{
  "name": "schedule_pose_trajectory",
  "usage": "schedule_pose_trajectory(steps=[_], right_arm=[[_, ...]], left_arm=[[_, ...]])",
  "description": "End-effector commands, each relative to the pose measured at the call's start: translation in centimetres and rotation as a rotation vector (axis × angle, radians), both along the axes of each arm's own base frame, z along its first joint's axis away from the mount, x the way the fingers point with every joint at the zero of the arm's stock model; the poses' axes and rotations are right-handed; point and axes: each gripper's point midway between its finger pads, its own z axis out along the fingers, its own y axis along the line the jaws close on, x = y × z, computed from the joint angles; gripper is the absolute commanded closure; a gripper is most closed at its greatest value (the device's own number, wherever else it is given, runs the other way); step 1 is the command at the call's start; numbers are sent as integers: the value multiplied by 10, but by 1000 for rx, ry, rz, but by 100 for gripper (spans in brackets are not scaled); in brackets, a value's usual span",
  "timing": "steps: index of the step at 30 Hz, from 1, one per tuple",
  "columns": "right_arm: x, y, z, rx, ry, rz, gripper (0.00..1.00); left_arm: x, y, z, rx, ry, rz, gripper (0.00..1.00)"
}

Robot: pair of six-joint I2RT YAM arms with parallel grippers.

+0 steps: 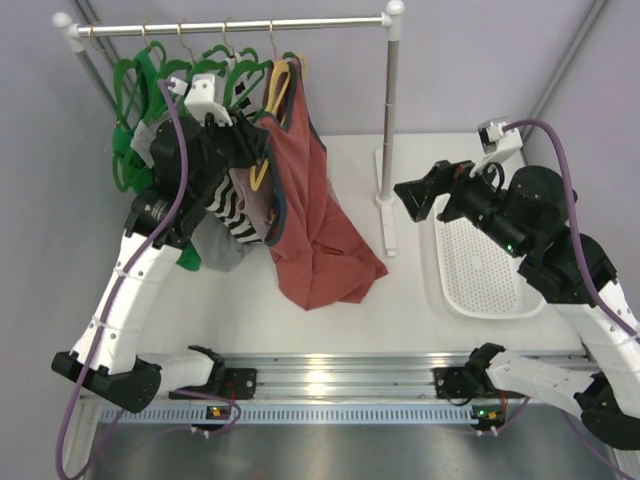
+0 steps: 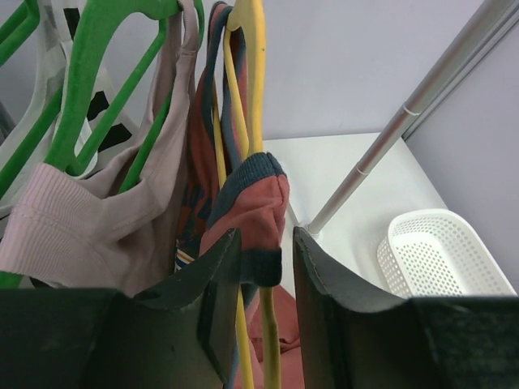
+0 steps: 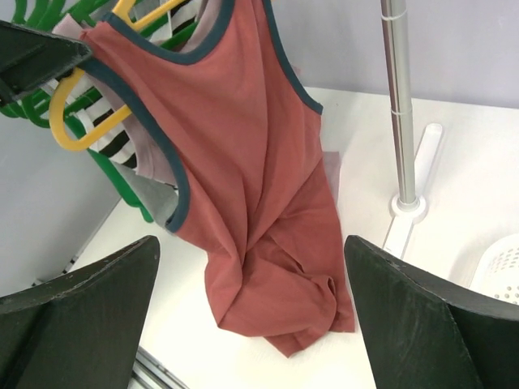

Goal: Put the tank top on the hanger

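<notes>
Rust-red tank top (image 3: 243,162) (navy trim), one strap over the yellow hanger (image 2: 256,81)

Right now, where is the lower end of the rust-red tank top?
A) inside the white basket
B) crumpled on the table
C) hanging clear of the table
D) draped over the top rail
B: the tank top's lower part lies bunched on the white table, while its shoulders hang up by the yellow hanger.

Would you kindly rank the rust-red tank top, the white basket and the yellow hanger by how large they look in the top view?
1. tank top
2. white basket, partly under the right arm
3. yellow hanger, mostly hidden by cloth
</notes>
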Motion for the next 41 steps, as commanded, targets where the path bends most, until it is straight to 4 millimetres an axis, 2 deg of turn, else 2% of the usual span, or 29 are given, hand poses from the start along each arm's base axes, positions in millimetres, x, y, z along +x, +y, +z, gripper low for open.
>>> schedule_pose_trajectory(steps=[1,8,13,14,16,18,22,23,25,26,27,28,29,31,32,35,41], right_arm=[[0,-1,7,27,-23,-1,4],[-2,-3,-7,26,-3,-6,0],[-5,-5,-22,28,16,-7,0],[-5,-4,-31,18,33,-6,0],[-8,-6,-36,21,39,-6,0],[-8,-7,-53,6,63,-8,0],[-15,-19,-75,-2,90,-43,0],[-14,-22,-88,-17,110,-66,0],[-18,-30,-96,-18,118,-89,0],[-19,-33,-106,-28,134,-101,0],[-19,-37,-109,-29,134,-116,0],[-22,-40,-111,-25,134,-123,0],[-22,-41,-120,-38,147,-126,0],[-25,-43,-125,-35,152,-129,0],[-25,-44,-132,-41,162,-136,0],[-26,-47,-139,-47,170,-143,0],[-26,-48,-141,-44,164,-149,0]], left_arm=[[-13,7,24,-25,-71,-3,63],[-40,15,27,-9,-63,-19,59],[-73,21,26,-14,-63,-61,59],[-77,22,25,-13,-59,-66,59],[-93,22,19,-6,-40,-100,59],[-107,25,12,-6,-33,-114,59],[-132,31,-14,5,17,-136,59],[-135,31,-29,12,45,-142,59],[-150,35,-35,3,43,-151,59],[-152,34,-51,10,75,-163,59],[-159,37,-55,7,68,-163,59],[-162,38,-60,3,77,-162,59],[-162,38,-78,12,111,-161,59],[-172,40,-88,-1,116,-167,59],[-172,40,-104,5,150,-166,59],[-177,41,-119,-1,173,-170,59],[-181,42,-126,12,184,-172,59]])
